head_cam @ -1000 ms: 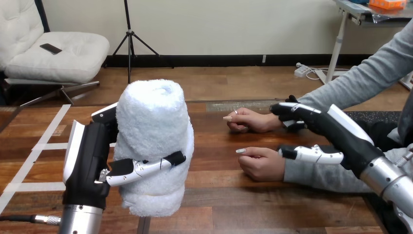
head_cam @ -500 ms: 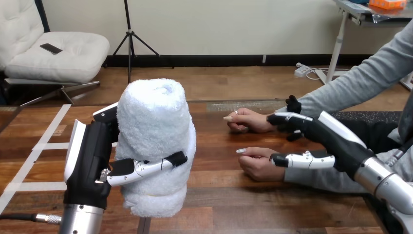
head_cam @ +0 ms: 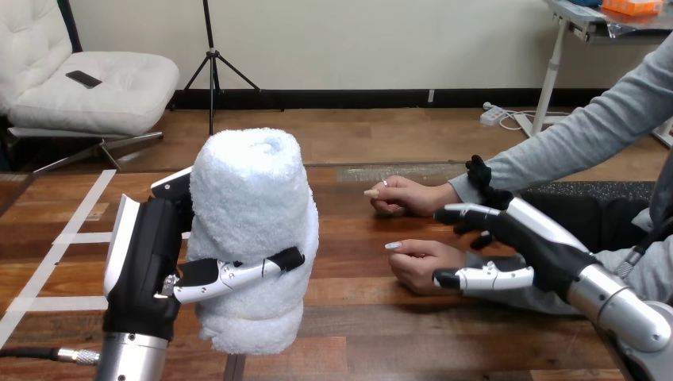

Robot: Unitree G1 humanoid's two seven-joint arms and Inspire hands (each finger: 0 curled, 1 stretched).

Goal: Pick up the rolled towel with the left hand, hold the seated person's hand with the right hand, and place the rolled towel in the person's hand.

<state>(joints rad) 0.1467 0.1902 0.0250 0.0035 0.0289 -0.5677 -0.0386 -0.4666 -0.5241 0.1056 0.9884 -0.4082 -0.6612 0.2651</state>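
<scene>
My left hand point(head_cam: 145, 262) is shut on the rolled towel point(head_cam: 254, 214), a thick white roll held upright above the table's left half, with the thumb point(head_cam: 238, 274) across its front. The person's two hands rest loosely curled on the table at the right: the farther one point(head_cam: 405, 195) and the nearer one point(head_cam: 424, 263). My right hand point(head_cam: 530, 242) is open at the nearer hand's wrist. Its fingers point(head_cam: 467, 213) lie over the wrist and its thumb point(head_cam: 480, 278) reaches along the near side. I cannot tell whether they touch.
White tape lines point(head_cam: 75, 238) cross the wooden table point(head_cam: 357, 325) at the left. A dark mat point(head_cam: 591, 190) lies at the right under the person's grey sleeves. Bare wood lies between the towel and the person's hands.
My right hand has moved down at the person's wrists. The towel and my left hand have stayed put.
</scene>
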